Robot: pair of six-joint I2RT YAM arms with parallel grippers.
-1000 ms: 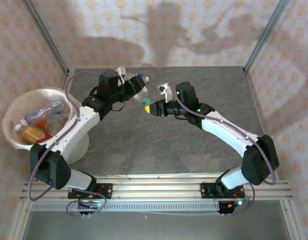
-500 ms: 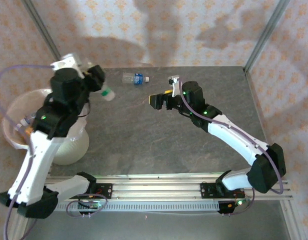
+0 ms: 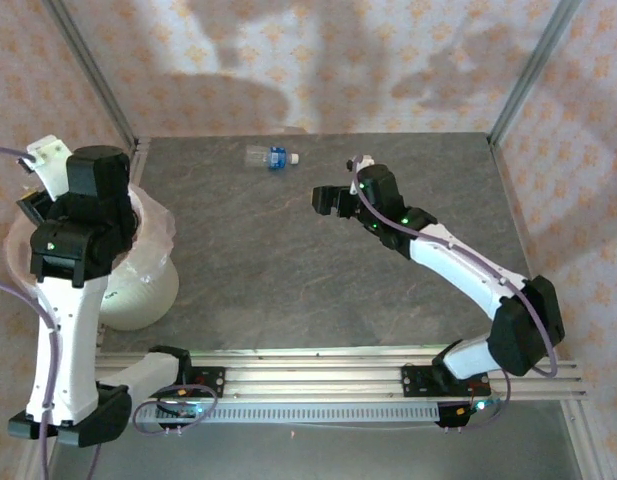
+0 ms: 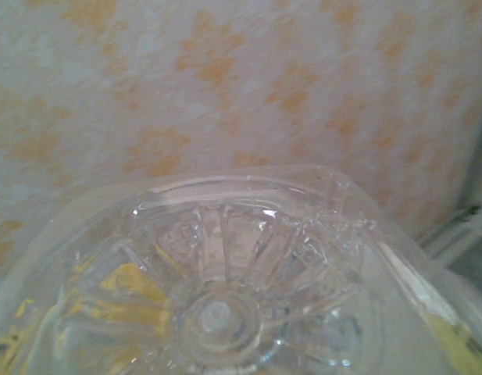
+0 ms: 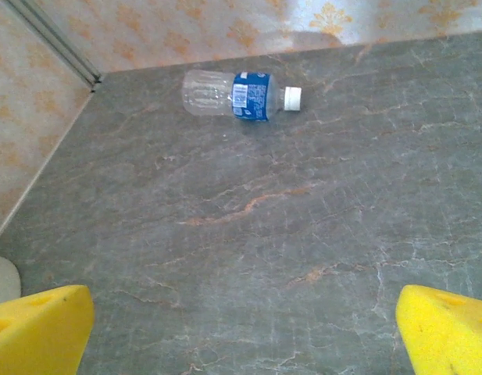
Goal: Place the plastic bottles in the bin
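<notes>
**A:** What have the left jaws got?

**B:** They pinch a clear bottle. Its ribbed base sits right against the wrist camera, and I can see the fingers only through the plastic. The left arm (image 3: 73, 250) is raised over the bin (image 3: 148, 290) at the near left.

**A:** And the right jaws?

**B:** Spread wide and holding nothing, yellow pads (image 5: 37, 328) far apart, over the tabletop (image 3: 288, 280).

**A:** So which step is this?

**B:** The drop, I'd judge: the left jaws need only let go above the bin's mouth. One blue-labelled bottle (image 5: 242, 95) lies on its side near the far edge, cap pointing right. The right jaws must reach farther and straddle its body.
</notes>
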